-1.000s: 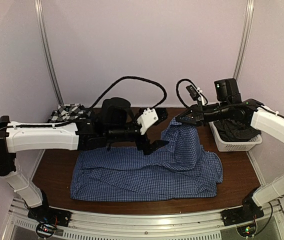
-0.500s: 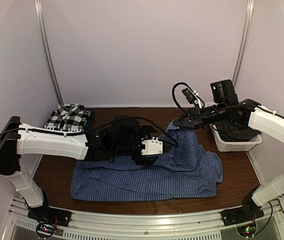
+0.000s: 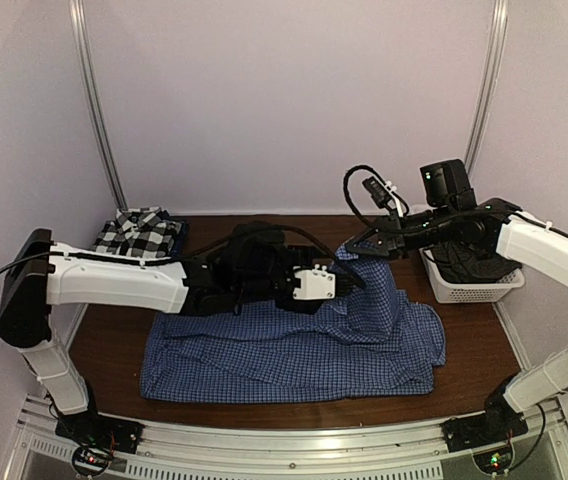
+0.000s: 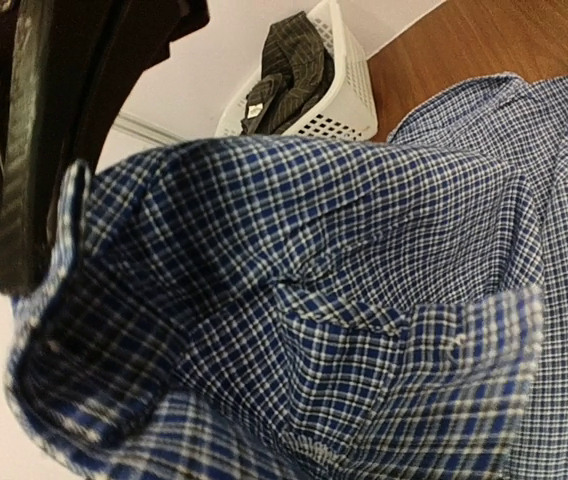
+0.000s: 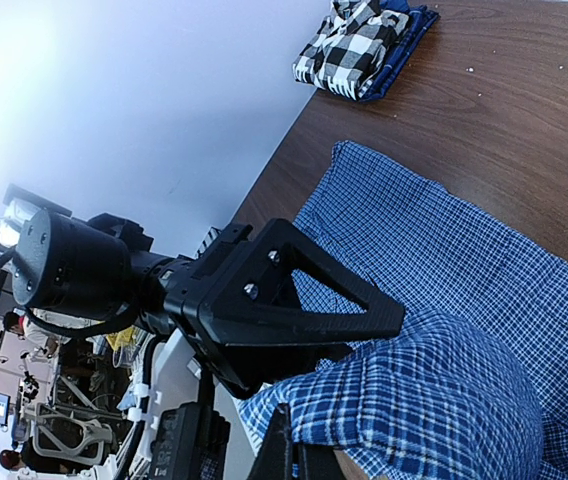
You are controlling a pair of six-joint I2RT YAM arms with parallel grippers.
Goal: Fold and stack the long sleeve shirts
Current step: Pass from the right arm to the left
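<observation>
The blue fine-check shirt [image 3: 294, 350] lies spread on the table, its right part lifted into a peak. My right gripper [image 3: 356, 248] is shut on the top edge of that peak; its fingers pinch the cloth at the bottom of the right wrist view [image 5: 309, 455]. My left gripper [image 3: 350, 280] is right at the same lifted edge. One of its black fingers [image 5: 294, 295] lies over the cloth; the other is hidden. In the left wrist view the cloth [image 4: 344, 300] fills most of the frame. The black-and-white plaid shirt [image 3: 140, 232] lies folded at the back left.
A white basket [image 3: 464, 288] at the right edge holds a dark shirt [image 3: 469, 255]; both also show in the left wrist view, basket [image 4: 349, 95] and shirt [image 4: 284, 65]. The plaid shirt [image 5: 354, 40] rests on a navy one [image 5: 404, 45]. Walls close in the back and sides.
My left arm has moved down from above the shirt until its gripper reaches the lifted edge. My right gripper has shifted slightly left and stayed shut on the cloth.
</observation>
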